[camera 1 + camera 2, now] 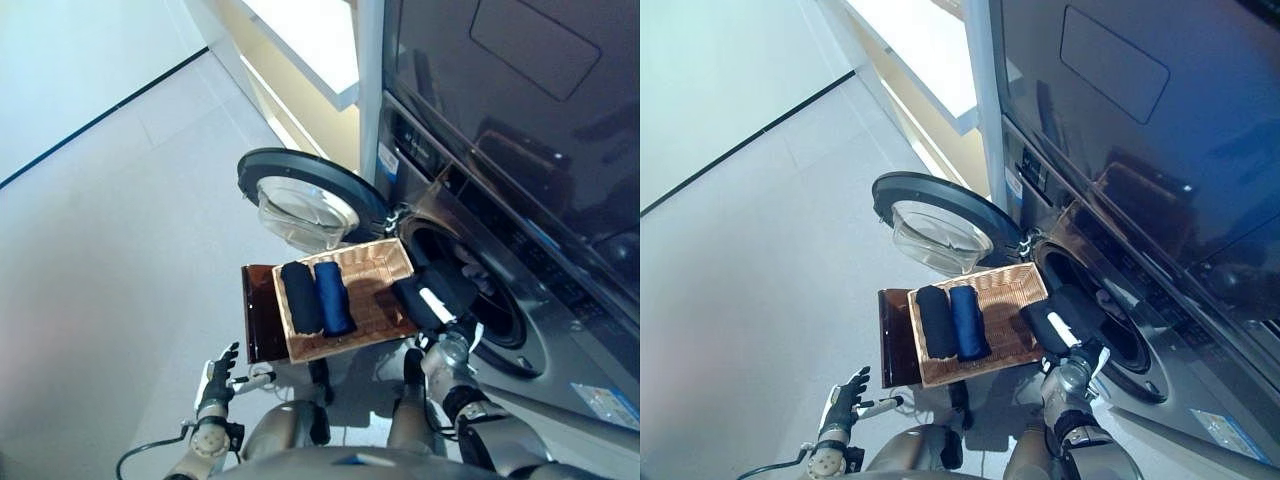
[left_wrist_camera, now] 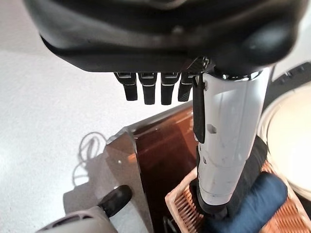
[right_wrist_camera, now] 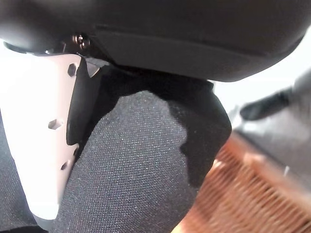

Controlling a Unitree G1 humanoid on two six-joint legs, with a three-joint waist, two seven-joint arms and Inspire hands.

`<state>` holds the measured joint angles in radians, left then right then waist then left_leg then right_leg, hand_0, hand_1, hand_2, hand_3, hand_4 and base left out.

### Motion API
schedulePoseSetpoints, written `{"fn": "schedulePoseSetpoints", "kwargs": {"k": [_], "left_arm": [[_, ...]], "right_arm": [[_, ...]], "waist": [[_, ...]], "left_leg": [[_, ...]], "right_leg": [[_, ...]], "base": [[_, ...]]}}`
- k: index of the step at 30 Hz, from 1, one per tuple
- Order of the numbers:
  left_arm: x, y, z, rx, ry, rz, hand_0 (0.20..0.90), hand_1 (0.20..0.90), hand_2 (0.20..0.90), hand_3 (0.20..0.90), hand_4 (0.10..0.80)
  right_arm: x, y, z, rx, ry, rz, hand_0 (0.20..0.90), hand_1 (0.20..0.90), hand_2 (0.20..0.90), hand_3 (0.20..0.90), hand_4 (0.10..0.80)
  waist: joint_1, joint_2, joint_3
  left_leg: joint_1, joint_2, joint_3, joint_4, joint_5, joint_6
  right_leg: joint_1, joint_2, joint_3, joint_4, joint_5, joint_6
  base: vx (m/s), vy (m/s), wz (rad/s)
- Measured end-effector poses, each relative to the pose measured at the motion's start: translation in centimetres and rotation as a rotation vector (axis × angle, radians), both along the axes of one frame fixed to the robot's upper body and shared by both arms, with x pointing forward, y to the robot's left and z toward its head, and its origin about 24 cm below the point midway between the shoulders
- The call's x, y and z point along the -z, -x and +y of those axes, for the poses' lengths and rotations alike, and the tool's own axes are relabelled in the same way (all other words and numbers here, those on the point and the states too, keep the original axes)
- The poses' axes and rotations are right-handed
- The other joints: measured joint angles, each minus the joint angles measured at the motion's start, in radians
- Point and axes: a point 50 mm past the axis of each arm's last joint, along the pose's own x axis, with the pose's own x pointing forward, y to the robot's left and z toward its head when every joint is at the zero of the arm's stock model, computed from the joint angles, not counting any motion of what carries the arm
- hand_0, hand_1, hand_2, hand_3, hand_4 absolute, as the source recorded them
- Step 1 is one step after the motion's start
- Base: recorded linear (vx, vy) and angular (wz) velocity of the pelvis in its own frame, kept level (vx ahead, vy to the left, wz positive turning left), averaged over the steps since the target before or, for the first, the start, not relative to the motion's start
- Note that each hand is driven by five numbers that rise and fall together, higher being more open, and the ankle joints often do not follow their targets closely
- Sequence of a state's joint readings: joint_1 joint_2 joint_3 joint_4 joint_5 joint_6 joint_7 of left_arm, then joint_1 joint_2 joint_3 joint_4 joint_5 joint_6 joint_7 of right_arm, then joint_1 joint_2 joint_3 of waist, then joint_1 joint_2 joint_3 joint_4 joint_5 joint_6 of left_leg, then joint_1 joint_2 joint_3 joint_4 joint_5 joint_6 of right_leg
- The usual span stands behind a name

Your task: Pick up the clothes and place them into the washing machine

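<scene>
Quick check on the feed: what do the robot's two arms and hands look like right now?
Both arms are silver-grey with dark rings at the wrists. The left hand is dark with black fingers and a white thumb cover. The right hand is dark too, also with a white thumb cover.

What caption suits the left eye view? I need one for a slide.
Right hand grips a dark rolled garment at the wicker basket's edge, beside the open washing machine.

I see wicker basket (image 1: 372, 270) on brown stand (image 1: 262, 310) before open washing machine (image 1: 500, 250) | two dark rolls (image 1: 318, 297) inside | my right hand (image 1: 428, 300) clutches black garment (image 1: 412, 298) | left hand (image 1: 217, 378) low, fingers straight
</scene>
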<state>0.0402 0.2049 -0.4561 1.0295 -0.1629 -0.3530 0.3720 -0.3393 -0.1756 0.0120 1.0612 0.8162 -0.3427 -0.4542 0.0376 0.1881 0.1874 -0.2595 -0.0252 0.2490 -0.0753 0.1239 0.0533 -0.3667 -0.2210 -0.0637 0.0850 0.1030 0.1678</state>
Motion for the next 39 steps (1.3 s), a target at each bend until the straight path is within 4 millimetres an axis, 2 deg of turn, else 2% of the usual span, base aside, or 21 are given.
{"fn": "schedulePoseSetpoints", "kwargs": {"k": [4, 8, 9, 11, 15, 17, 18, 20, 22, 25, 26, 28, 30, 32, 33, 34, 39], "left_arm": [[-0.8, -1.7, -0.5, -0.016, 0.036, -0.061, 0.9, 0.9, 0.9, 0.9, 0.8], [-3.0, -6.0, -0.7, -0.018, 0.063, -0.194, 0.9, 0.9, 0.9, 0.9, 0.8], [-3.1, -6.3, -0.8, -0.019, 0.068, -0.202, 0.9, 0.9, 0.9, 0.9, 0.8], [-3.6, -6.7, -1.0, -0.018, 0.083, -0.228, 0.9, 0.9, 0.9, 0.9, 0.8], [-4.0, -6.8, -1.3, -0.013, 0.105, -0.256, 0.9, 0.9, 0.9, 0.9, 0.8], [-4.7, -7.3, -1.7, -0.008, 0.125, -0.293, 0.9, 0.9, 0.9, 0.9, 0.8], [-4.7, -7.3, -1.7, -0.009, 0.127, -0.294, 0.9, 0.9, 0.9, 0.9, 0.8], [-4.6, -6.8, -1.5, -0.016, 0.131, -0.296, 0.9, 0.9, 0.9, 0.9, 0.8], [-4.3, -6.1, -1.2, -0.037, 0.138, -0.288, 0.9, 0.9, 0.9, 0.9, 0.8], [-4.1, -5.6, -0.9, -0.055, 0.142, -0.274, 0.9, 0.9, 0.9, 0.9, 0.8], [-4.1, -5.5, -0.9, -0.057, 0.144, -0.275, 0.9, 0.9, 0.9, 0.9, 0.8], [-4.2, -5.4, -1.1, -0.054, 0.153, -0.281, 0.9, 0.9, 0.9, 0.9, 0.8], [-4.8, -5.8, -1.4, -0.047, 0.171, -0.316, 0.9, 0.9, 0.9, 0.9, 0.8], [-5.2, -6.1, -1.4, -0.041, 0.178, -0.342, 0.9, 0.9, 0.9, 0.9, 0.8], [-5.4, -6.3, -1.5, -0.035, 0.18, -0.353, 0.9, 0.9, 0.9, 0.9, 0.8], [-5.5, -6.3, -1.6, -0.029, 0.182, -0.36, 0.9, 0.9, 0.9, 0.9, 0.8], [-5.4, -6.3, -1.7, -0.024, 0.183, -0.355, 0.9, 0.9, 0.9, 0.9, 0.8]], "right_arm": [[-2.4, -2.3, -0.5, 0.12, -0.092, -0.175, 0.2, 0.2, 0.2, 0.2, 0.3], [-6.9, -6.5, -0.2, 0.196, -0.164, -0.368, 0.2, 0.2, 0.2, 0.2, 0.3], [-7.4, -6.9, -0.3, 0.207, -0.171, -0.38, 0.2, 0.2, 0.2, 0.2, 0.3], [-9.0, -8.1, -0.5, 0.248, -0.201, -0.434, 0.2, 0.2, 0.2, 0.2, 0.3], [-12.7, -9.8, -1.5, 0.309, -0.194, -0.55, 0.2, 0.2, 0.2, 0.2, 0.3], [-14.6, -9.9, -3.6, 0.368, -0.167, -0.611, 0.2, 0.2, 0.2, 0.2, 0.3], [-14.8, -9.9, -4.0, 0.381, -0.164, -0.617, 0.2, 0.2, 0.2, 0.2, 0.3], [-17.0, -10.2, -5.8, 0.452, -0.149, -0.649, 0.2, 0.2, 0.2, 0.2, 0.3], [-20.6, -10.2, -8.9, 0.533, -0.101, -0.707, 0.2, 0.2, 0.2, 0.2, 0.3], [-24.1, -9.6, -11.8, 0.567, -0.002, -0.762, 0.2, 0.2, 0.2, 0.2, 0.3], [-24.3, -9.5, -11.9, 0.57, 0.001, -0.764, 0.2, 0.2, 0.2, 0.2, 0.3], [-26.3, -9.3, -13.0, 0.594, 0.014, -0.78, 0.2, 0.2, 0.2, 0.2, 0.3], [-27.7, -8.9, -14.1, 0.562, 0.138, -0.754, 0.2, 0.2, 0.2, 0.2, 0.3], [-28.1, -9.2, -13.8, 0.513, 0.183, -0.73, 0.2, 0.2, 0.2, 0.2, 0.3], [-28.1, -9.4, -13.7, 0.492, 0.198, -0.707, 0.244, 0.244, 0.244, 0.244, 0.331], [-28.4, -9.6, -13.6, 0.489, 0.202, -0.699, 0.9, 0.9, 0.9, 0.9, 0.8], [-30.1, -9.5, -13.9, 0.486, 0.228, -0.718, 0.9, 0.9, 0.9, 0.9, 0.8]], "waist": [[-0.002, 0.028, 0.033], [-0.003, 0.024, 0.142], [-0.003, 0.024, 0.151], [0.001, 0.014, 0.164], [-0.001, 0.012, 0.187], [0.004, 0.023, 0.207], [0.004, 0.024, 0.208], [0.01, 0.04, 0.213], [0.013, 0.074, 0.212], [0.038, 0.105, 0.207], [0.037, 0.109, 0.207], [0.057, 0.127, 0.2], [0.06, 0.153, 0.196], [0.06, 0.157, 0.193], [0.06, 0.16, 0.191], [0.06, 0.163, 0.191], [0.062, 0.18, 0.183]], "left_leg": [[-0.044, -0.014, 0.003, 0.029, 0.003, 0.01], [-0.191, -0.005, -0.011, 0.216, -0.051, 0.026], [-0.203, -0.002, -0.012, 0.232, -0.054, 0.025], [-0.275, 0.011, -0.016, 0.335, -0.098, 0.017], [-0.384, 0.037, -0.026, 0.452, -0.135, 0.012], [-0.405, 0.04, -0.031, 0.458, -0.132, 0.008], [-0.408, 0.042, -0.031, 0.459, -0.132, 0.007], [-0.415, 0.043, -0.029, 0.452, -0.131, 0.006], [-0.423, 0.036, -0.029, 0.437, -0.128, 0.002], [-0.42, 0.023, -0.037, 0.384, -0.098, -0.013], [-0.419, 0.022, -0.038, 0.381, -0.094, -0.015], [-0.397, 0.005, -0.039, 0.321, -0.049, -0.012], [-0.39, -0.011, -0.05, 0.293, -0.027, -0.006], [-0.388, -0.023, -0.055, 0.277, -0.016, -0.006], [-0.385, -0.026, -0.055, 0.27, -0.011, -0.005], [-0.377, -0.031, -0.054, 0.251, -0.006, -0.011], [-0.373, -0.044, -0.057, 0.202, 0.002, -0.01]], "right_leg": [[-0.062, -0.014, 0.021, 0.051, -0.001, 0.007], [-0.224, -0.031, 0.048, 0.27, -0.08, -0.017], [-0.238, -0.031, 0.05, 0.293, -0.09, -0.017], [-0.311, -0.035, 0.062, 0.388, -0.142, -0.026], [-0.413, -0.019, 0.079, 0.492, -0.171, -0.042], [-0.434, -0.017, 0.079, 0.505, -0.173, -0.045], [-0.437, -0.016, 0.079, 0.505, -0.173, -0.046], [-0.45, -0.01, 0.085, 0.503, -0.174, -0.047], [-0.466, -0.013, 0.091, 0.504, -0.174, -0.047], [-0.486, -0.015, 0.094, 0.506, -0.173, -0.051], [-0.488, -0.016, 0.093, 0.507, -0.174, -0.053], [-0.5, -0.023, 0.093, 0.523, -0.175, -0.064], [-0.507, -0.036, 0.09, 0.539, -0.179, -0.064], [-0.517, -0.046, 0.092, 0.555, -0.188, -0.062], [-0.518, -0.049, 0.093, 0.557, -0.19, -0.061], [-0.519, -0.053, 0.095, 0.557, -0.192, -0.057], [-0.538, -0.057, 0.109, 0.554, -0.201, -0.051]], "base": [[-0.142, -0.025, -0.03], [-0.108, -0.076, 0.17], [0.005, -0.061, 0.13], [-0.026, -0.044, 0.1], [-0.045, -0.039, 0.04], [-0.014, 0.02, 0.13], [-0.014, 0.009, -0.04], [-0.007, -0.003, -0.09], [0.0, 0.005, 0.06], [-0.013, 0.008, 0.09], [-0.033, -0.021, 0.11], [-0.022, -0.029, 0.13], [-0.026, -0.039, 0.23], [-0.02, -0.023, 0.16], [-0.004, -0.004, 0.09], [0.009, -0.009, 0.05], [0.038, -0.024, 0.06]]}}
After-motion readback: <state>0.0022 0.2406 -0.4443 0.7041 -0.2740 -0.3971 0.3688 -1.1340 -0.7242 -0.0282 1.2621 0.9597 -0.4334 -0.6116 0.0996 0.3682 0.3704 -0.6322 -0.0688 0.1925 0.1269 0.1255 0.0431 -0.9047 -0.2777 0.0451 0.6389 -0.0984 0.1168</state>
